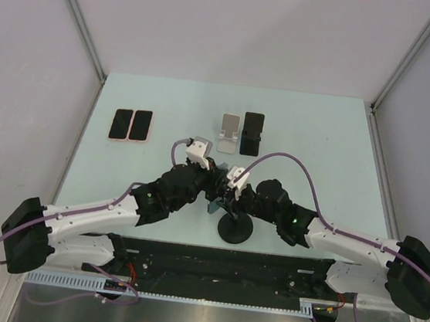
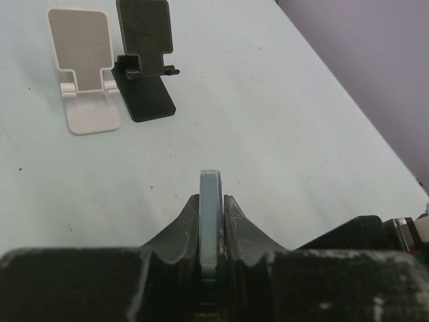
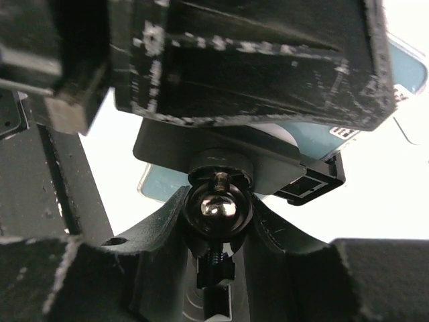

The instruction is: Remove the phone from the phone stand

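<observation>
A blue-cased phone [image 2: 210, 201] stands edge-on between my left gripper's fingers; my left gripper [image 2: 210, 216] is shut on it. In the right wrist view the phone [image 3: 315, 131] sits in the black clamp of a phone stand whose shiny ball joint [image 3: 216, 206] is gripped by my right gripper [image 3: 218, 211]. In the top view both grippers meet over the stand's round black base [image 1: 235, 227]; my left gripper [image 1: 211, 185] and right gripper [image 1: 229, 192] hide most of the phone [image 1: 214, 205].
A white folding stand [image 1: 229, 133] and a black folding stand [image 1: 251, 132] sit at the back middle; both show in the left wrist view [image 2: 86, 70], [image 2: 145, 60]. Two phones [image 1: 130, 125] lie flat at the back left.
</observation>
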`<state>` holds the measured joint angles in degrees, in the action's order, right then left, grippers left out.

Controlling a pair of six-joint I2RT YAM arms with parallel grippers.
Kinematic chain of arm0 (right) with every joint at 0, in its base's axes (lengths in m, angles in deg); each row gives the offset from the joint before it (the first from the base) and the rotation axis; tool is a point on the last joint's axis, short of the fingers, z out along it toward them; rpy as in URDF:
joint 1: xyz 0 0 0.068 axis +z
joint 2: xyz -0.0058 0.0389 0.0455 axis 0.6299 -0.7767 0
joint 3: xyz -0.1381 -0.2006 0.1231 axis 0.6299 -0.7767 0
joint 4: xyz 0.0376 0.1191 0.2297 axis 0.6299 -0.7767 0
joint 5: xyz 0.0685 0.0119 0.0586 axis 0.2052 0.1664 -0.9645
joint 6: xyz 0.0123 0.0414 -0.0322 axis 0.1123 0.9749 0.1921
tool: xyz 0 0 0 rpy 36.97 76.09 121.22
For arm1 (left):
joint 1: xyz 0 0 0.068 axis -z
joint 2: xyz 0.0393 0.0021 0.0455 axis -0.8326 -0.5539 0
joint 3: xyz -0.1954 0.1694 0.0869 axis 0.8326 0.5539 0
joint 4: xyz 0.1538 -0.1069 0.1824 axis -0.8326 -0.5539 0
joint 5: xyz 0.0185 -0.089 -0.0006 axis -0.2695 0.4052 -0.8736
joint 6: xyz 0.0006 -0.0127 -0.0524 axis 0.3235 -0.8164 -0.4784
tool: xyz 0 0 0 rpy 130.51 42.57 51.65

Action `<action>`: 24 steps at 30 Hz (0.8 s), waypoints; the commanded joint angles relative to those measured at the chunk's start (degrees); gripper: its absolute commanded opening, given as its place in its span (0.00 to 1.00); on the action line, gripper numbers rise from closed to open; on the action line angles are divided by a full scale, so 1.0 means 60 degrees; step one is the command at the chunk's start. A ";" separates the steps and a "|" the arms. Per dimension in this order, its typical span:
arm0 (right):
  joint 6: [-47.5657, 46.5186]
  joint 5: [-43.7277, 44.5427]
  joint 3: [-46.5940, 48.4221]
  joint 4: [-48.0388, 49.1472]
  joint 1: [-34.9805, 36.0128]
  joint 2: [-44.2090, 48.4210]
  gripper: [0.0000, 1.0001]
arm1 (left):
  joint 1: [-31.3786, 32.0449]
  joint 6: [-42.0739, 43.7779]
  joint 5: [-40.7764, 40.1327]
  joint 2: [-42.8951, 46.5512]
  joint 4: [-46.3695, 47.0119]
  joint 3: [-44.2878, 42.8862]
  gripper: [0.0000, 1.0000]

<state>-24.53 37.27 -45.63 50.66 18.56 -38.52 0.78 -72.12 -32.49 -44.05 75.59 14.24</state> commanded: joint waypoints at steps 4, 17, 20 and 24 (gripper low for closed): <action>-0.0885 -0.2603 0.1149 0.0322 0.0960 -0.0053 0.00 | -0.0047 0.0990 -0.0471 -0.0866 0.1050 -0.0964 0.00; -0.0901 -0.1332 0.1339 -0.0249 0.0260 -0.0112 0.00 | -0.0340 0.1958 -0.0588 -0.0489 0.1490 -0.0922 0.00; -0.0652 -0.1037 0.1339 0.0174 -0.0619 -0.0213 0.00 | -0.0325 0.2427 -0.0691 0.0170 0.1490 -0.0717 0.00; 0.0168 -0.1620 0.1339 0.1140 -0.1981 -0.0711 0.00 | -0.0325 0.2838 -0.0604 0.1007 0.1505 -0.0336 0.00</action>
<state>-26.82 30.60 -40.76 47.84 13.84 -41.12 0.10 -60.15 -32.97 -45.73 78.35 11.31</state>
